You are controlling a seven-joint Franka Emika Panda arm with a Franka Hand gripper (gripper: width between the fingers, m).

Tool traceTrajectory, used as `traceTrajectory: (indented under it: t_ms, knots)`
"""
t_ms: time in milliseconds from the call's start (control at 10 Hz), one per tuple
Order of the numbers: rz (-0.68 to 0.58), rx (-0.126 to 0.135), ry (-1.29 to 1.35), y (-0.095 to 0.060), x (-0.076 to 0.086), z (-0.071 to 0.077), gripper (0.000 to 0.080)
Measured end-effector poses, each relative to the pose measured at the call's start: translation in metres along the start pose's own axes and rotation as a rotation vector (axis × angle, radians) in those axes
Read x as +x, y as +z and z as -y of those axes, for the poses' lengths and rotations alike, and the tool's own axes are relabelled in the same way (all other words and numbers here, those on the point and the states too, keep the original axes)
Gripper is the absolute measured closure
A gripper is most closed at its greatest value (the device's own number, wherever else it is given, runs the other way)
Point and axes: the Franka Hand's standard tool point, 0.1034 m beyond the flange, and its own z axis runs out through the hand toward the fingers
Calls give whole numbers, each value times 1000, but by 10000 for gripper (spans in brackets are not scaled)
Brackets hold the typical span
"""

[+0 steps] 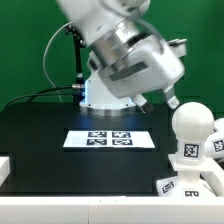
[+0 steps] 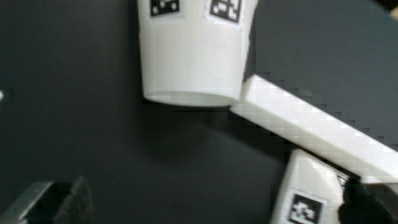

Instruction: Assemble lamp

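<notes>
The tapered white shade (image 2: 192,55) lies on its side on the black table, tags near its wide end; it shows at the exterior view's right edge. The round bulb (image 1: 192,128) stands on the blocky tagged base (image 1: 192,182) at the exterior view's right. A tagged white part (image 2: 311,195), probably the base, sits by one dark finger (image 2: 381,200). My gripper (image 2: 214,212) is open and empty, hanging above the table short of the shade's narrow end. In the exterior view the gripper (image 1: 158,100) hangs just above and beside the bulb.
The marker board (image 1: 110,138) lies flat at the table's middle. A white bar (image 2: 320,125) runs slantwise between the shade and the tagged part. A white rail (image 1: 90,207) runs along the table's near edge, and a white block (image 1: 5,170) sits at the exterior view's left.
</notes>
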Motion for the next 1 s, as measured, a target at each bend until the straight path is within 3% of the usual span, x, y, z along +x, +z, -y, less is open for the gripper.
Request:
traceTrajectory:
  t_ms: [100, 200, 300, 600, 700, 900, 1000]
  knots:
    - [91, 22, 36, 4, 10, -6, 100]
    - [169, 18, 74, 15, 13, -16, 100]
    - [185, 5, 80, 26, 13, -17, 100]
    - [177, 3, 79, 25, 14, -18, 100]
    - [189, 12, 91, 28, 13, -21, 100]
    - [232, 23, 152, 45, 10, -36, 100]
    - [255, 42, 188, 57, 9, -40, 100]
